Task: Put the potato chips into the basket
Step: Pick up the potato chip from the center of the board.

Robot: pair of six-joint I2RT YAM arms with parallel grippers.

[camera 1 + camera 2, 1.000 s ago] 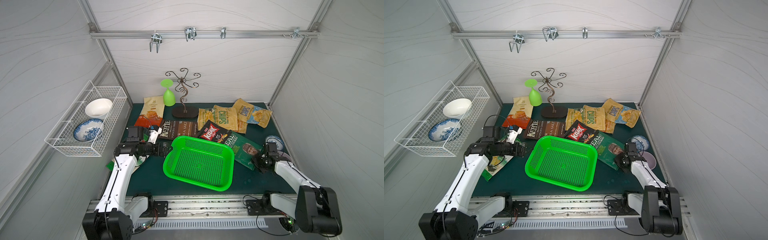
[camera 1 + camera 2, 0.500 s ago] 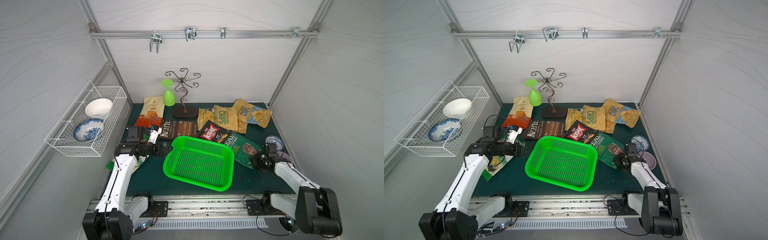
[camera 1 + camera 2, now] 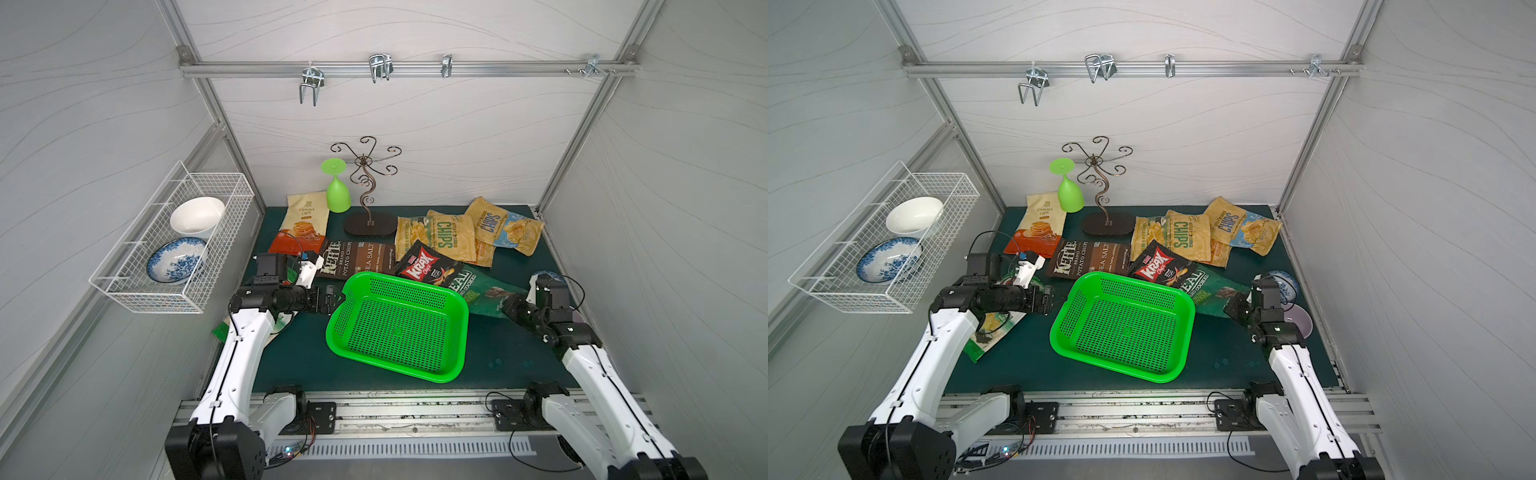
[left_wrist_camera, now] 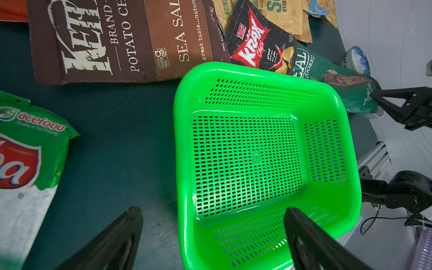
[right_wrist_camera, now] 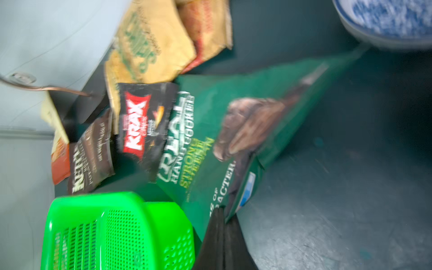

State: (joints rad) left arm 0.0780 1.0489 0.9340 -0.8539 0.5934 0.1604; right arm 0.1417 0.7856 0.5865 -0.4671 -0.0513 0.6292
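The right hand pinches the dark green bag.

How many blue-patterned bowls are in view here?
2. One blue bowl lies in the white wire rack, beside the white bowl; the other blue bowl sits at the right of the table, partly hidden behind the right arm.

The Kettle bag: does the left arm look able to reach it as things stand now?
Probably yes. The Kettle bag lies flat with its face uncovered, just beyond the open left gripper, which hovers by a corner of the basket. Nothing stands between them.
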